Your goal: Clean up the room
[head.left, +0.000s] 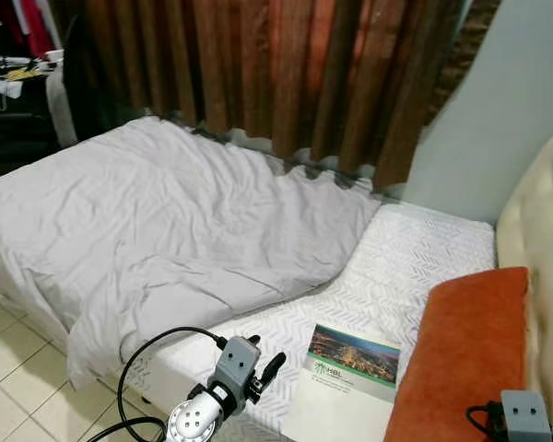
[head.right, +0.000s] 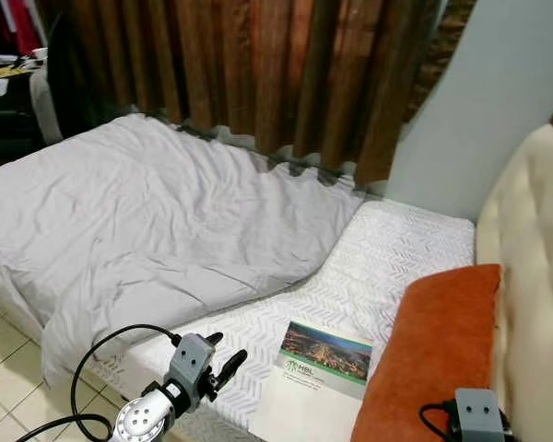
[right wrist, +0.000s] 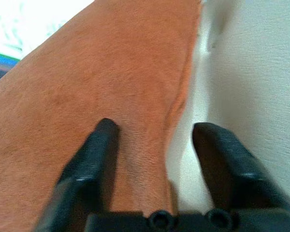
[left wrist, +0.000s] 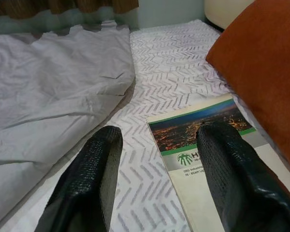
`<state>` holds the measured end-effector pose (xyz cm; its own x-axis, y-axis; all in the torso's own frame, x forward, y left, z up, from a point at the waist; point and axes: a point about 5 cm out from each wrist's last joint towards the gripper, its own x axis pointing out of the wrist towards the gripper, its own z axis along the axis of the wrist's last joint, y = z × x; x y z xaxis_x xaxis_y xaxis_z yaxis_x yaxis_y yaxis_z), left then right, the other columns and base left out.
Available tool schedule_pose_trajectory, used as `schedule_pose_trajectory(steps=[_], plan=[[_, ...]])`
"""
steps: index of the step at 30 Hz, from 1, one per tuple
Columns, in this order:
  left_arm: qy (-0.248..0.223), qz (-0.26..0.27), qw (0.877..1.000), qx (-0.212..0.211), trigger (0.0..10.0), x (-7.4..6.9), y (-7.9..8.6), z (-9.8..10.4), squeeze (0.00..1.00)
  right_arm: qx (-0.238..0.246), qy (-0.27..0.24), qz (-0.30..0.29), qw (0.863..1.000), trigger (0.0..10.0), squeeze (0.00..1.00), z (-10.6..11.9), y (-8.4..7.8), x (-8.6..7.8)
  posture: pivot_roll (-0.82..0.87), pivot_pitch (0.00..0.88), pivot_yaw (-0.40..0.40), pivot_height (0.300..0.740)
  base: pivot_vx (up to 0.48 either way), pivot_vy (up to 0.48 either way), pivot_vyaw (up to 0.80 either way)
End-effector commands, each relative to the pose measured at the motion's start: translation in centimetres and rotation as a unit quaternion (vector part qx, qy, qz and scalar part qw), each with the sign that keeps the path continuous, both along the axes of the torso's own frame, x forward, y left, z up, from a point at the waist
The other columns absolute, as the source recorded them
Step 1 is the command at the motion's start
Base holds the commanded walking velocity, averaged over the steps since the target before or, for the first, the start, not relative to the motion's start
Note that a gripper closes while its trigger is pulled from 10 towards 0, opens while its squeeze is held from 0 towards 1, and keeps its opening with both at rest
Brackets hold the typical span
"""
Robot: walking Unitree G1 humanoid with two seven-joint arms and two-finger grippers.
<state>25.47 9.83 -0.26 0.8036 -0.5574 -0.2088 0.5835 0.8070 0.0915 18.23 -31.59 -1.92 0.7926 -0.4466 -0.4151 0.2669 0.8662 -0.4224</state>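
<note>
- Right gripper [right wrist: 152, 130]: fingers spread, nothing held. They straddle the long edge of the orange pillow [right wrist: 101, 87] where it meets the cream headboard [right wrist: 251, 82]; one finger over the fabric, the other over the gap side.
- Left gripper [left wrist: 159, 159]: fingers also parted and empty, poised low over the patterned mattress [left wrist: 174, 63], both tips over bare mattress, left of the booklet [left wrist: 203, 130].
- My read: the step in hand is grabbing the pillow edge with the right gripper. To do it well, push the fingers further down onto the seam so both sides of the edge sit between them, then close; the fabric looks soft and will bunch, so bite deep rather than at the tip.
- Keep the left gripper off the booklet while the right works, or it may skid the booklet off the bed edge.
- Pillow: rust-orange, velvety, rectangular, lying lengthwise along the headboard at the right side of the bed, just beside the booklet.
- Booklet: flat, pale cover with a night city photo and green logo.
- Grey duvet [head.left: 157, 221]: rumpled, covering the left part of the bed and hanging over the edge towards the tiled floor [head.left: 9, 368].
- Brown curtains [head.left: 286, 74] behind.
</note>
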Motion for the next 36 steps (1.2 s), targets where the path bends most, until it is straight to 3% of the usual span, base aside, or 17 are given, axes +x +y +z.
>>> schedule_pose_trajectory(steps=[1, 6, 9, 10, 11, 13, 18, 22, 23, 26, 30, 33, 36], plan=[[0.011, -0.001, 1.0, 0.011, 10.0, 0.2, 0.0, -0.1, 0.0, -0.009, 0.013, -0.038, 0.999, 10.0, 1.0, -0.1, -1.6, -1.3, -0.11, 0.008, -0.038, 0.74, 0.0, 0.0, 0.0], [0.025, 0.02, 0.999, 0.021, 10.0, 0.7, 0.6, -0.2, 0.0, -0.028, -0.021, -0.016, 0.999, 10.0, 1.0, 0.6, -1.5, -1.5, -0.1, 0.006, -0.039, 0.74, 0.0, 0.0, 0.0], [0.016, 0.026, 0.999, 0.017, 10.0, 1.4, 0.9, 0.4, 0.0, -0.103, -0.083, 0.037, 0.991, 10.0, 1.0, 3.4, -1.4, 0.9, -0.1, 0.005, -0.039, 0.74, 0.0, 0.0, 0.0], [0.016, 0.026, 0.999, 0.017, 10.0, 1.4, 0.9, 0.4, 0.0, -0.103, -0.083, 0.037, 0.991, 10.0, 1.0, 3.4, -1.4, 0.9, -0.1, 0.005, -0.039, 0.74, 0.0, 0.0, 0.0], [0.006, 0.026, 1.0, 0.014, 10.0, 1.7, 0.9, 0.8, 0.0, -0.14, -0.12, 0.07, 0.98, 10.0, 1.0, 5.2, -1.0, 2.1, -0.1, 0.004, -0.04, 0.74, 0.0, 0.0, 0.0], [0.0, 0.025, 1.0, 0.012, 10.0, 1.9, 0.8, 1.0, 0.0, -0.153, -0.136, 0.084, 0.975, 10.0, 1.0, 6.0, -0.7, 2.5, -0.1, 0.002, -0.038, 0.74, 0.0, 0.0, 0.0], [-0.013, 0.018, 1.0, 0.012, 10.0, 2.0, 0.7, 1.4, 0.0, -0.163, -0.191, 0.1, 0.963, 10.0, 1.0, 8.6, 0.1, 3.9, -0.1, 0.0, -0.036, 0.74, 0.0, 0.0, 0.0], [-0.025, 0.031, 0.999, 0.02, 10.0, 2.1, 1.1, 1.6, 0.0, -0.104, -0.209, 0.086, 0.968, 10.0, 1.0, 8.5, 1.9, 4.4, -0.1, 0.0, -0.04, 0.74, 0.0, 0.0, 0.0], [-0.026, 0.039, 0.998, 0.038, 10.0, 2.3, 1.3, 1.6, 0.0, -0.07, -0.2, 0.093, 0.973, 10.0, 0.0, 7.6, 2.9, 4.2, -0.1, 0.0, -0.041, 0.74, 0.0, 0.0, 0.0], [-0.026, 0.041, 0.998, 0.046, 10.0, 2.4, 1.3, 1.7, 0.0, -0.061, -0.197, 0.098, 0.974, 10.0, 0.0, 7.3, 3.2, 4.1, -0.1, 0.0, -0.041, 0.74, 0.0, 0.0, 0.0], [-0.017, 0.049, 0.998, 0.026, 10.0, 2.7, 1.4, 1.8, 0.0, -0.035, -0.186, 0.121, 0.974, 10.0, 0.0, 6.2, 5.2, 3.3, -0.09, 0.0, -0.043, 0.74, 0.0, 0.0, 0.0], [-0.007, 0.057, 0.998, 0.016, 10.0, 2.8, 1.6, 1.9, 0.0, -0.013, -0.172, 0.142, 0.975, 10.0, 0.0, 5.5, 6.6, 2.9, -0.08, 0.0, -0.042, 0.74, 0.0, 0.456, -0.24], [-0.002, 0.062, 0.998, 0.017, 10.0, 2.9, 1.6, 1.8, 0.0, 0.023, -0.167, 0.136, 0.976, 10.0, 0.0, 5.0, 6.8, 3.0, -0.09, 0.0, -0.038, 0.74, 0.0, 0.48, -0.8]])
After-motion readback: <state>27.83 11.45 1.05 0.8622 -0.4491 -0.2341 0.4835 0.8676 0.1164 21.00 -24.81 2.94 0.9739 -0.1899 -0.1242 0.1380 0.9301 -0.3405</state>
